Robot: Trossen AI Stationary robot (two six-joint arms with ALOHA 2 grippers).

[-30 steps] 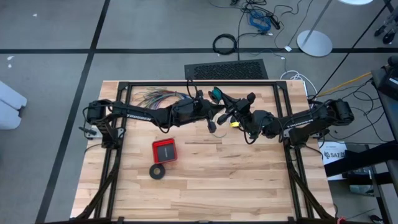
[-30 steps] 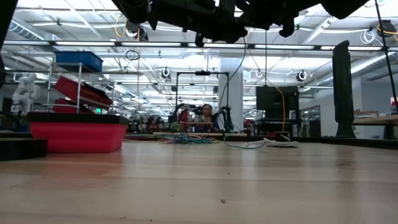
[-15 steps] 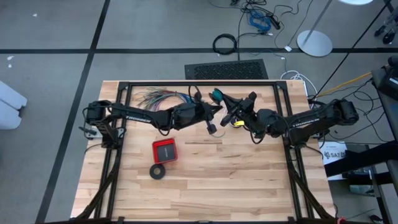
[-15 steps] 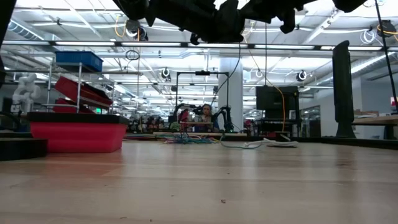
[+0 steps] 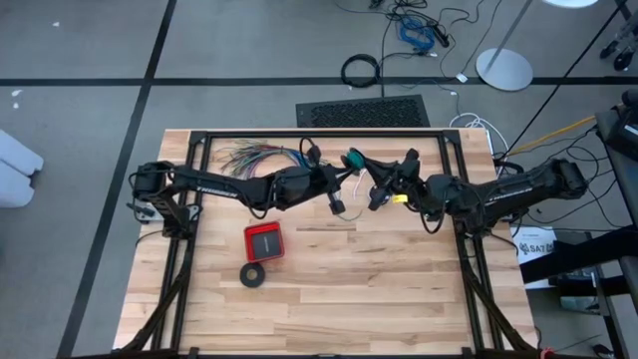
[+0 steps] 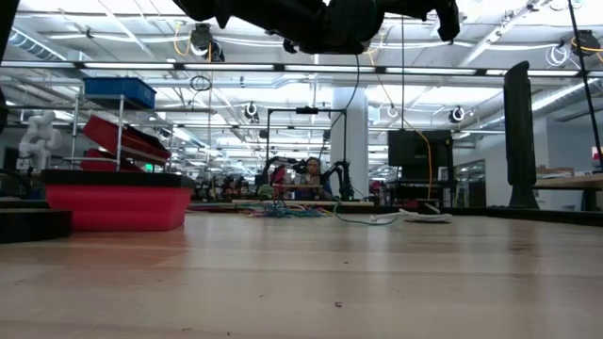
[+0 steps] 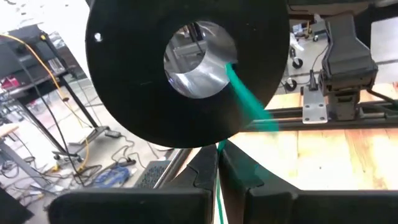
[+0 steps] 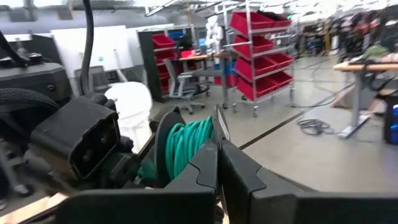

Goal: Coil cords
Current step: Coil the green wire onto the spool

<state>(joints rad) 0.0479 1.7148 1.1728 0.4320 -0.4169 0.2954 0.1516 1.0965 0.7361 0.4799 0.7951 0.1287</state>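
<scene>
As seen from overhead, noted both arms reaching in to meet above the far middle of the table. Found the teal-green wire wound as a small coil on a black reel, raised off the surface between the two tools. Recorded the left tool closed narrow on a strand of that wire, which runs from the reel down between the fingers. Recorded the right tool fully closed, fingertips right at the reel's flange beside the wound turns; cannot tell whether pinching the flange or merely touching it. Logged elsewhere on the table: a fanned bundle of many-coloured wires at the far edge under the left arm, a red box nearer the middle, and a black tape ring just beside the box on its near side.
</scene>
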